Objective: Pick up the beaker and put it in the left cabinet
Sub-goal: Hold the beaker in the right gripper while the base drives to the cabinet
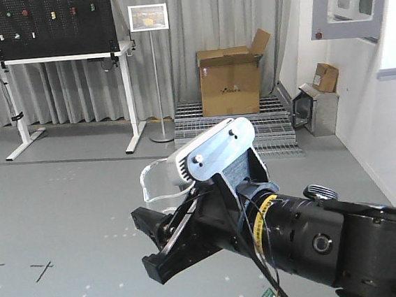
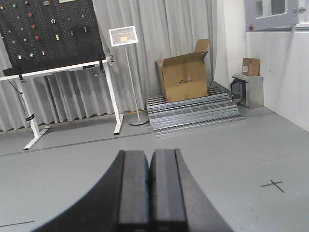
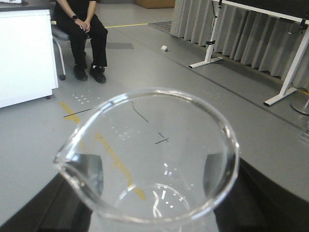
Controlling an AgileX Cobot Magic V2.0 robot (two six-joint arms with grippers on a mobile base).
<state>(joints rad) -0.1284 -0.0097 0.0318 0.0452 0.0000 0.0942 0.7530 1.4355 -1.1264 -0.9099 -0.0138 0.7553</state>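
Clear glass: one beaker point(image 1: 158, 182) is held in the right gripper point(image 1: 149, 241) above the grey floor, and two cardboard boxes point(image 1: 230, 82) stand far behind. In the left wrist view, the left gripper point(image 2: 149, 179) has its two pads pressed together with nothing between them. In the right wrist view, the beaker is empty, with one black finger point(image 3: 263, 193) on each side, two in all.
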